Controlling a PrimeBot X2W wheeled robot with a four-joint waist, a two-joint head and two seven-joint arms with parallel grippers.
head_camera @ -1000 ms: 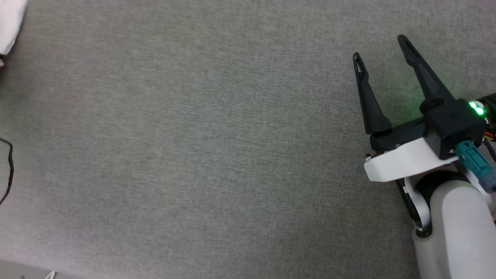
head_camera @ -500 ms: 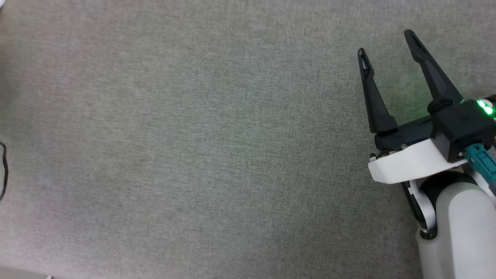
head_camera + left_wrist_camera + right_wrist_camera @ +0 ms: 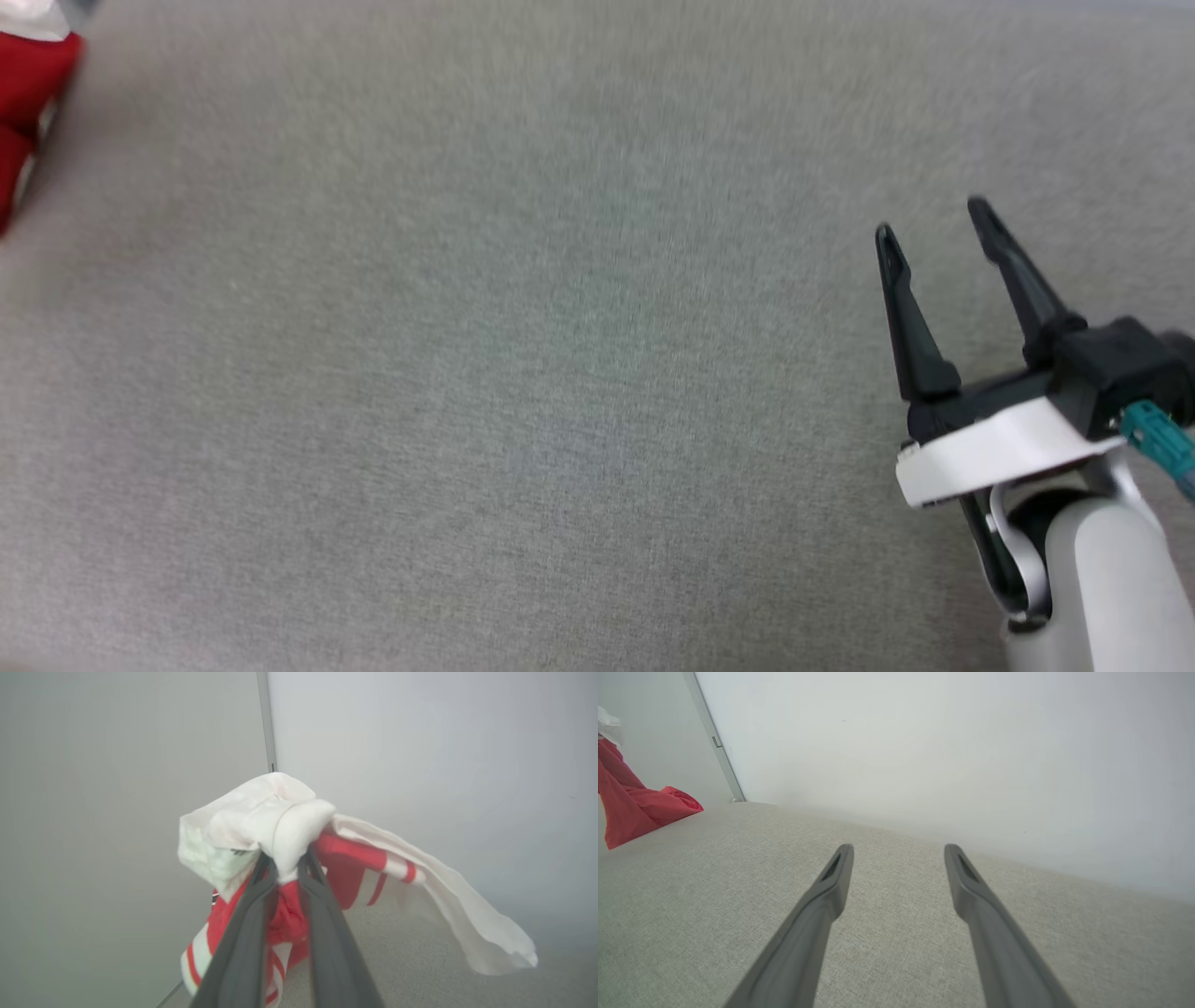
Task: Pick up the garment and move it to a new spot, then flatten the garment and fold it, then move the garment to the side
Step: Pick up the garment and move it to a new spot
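Observation:
The red garment (image 3: 345,868) with white parts and red-and-white striped trim hangs bunched from my left gripper (image 3: 287,865), whose two dark fingers are shut on it, lifted off the grey surface. A red edge of the garment (image 3: 23,103) shows at the head view's upper left corner, and its hanging red cloth (image 3: 635,802) appears at the left of the right wrist view. My right gripper (image 3: 929,224) hovers open at the right of the head view over the bare grey cloth, nothing between its fingers (image 3: 831,882).
A grey fabric-covered surface (image 3: 523,373) spreads across the head view. Pale walls (image 3: 924,742) with a vertical metal strip (image 3: 712,742) stand behind the surface's far edge.
The head camera has shifted, so the right gripper sits lower in the picture. The red garment now shows at the upper left corner; the black cable at the left edge is gone from view.

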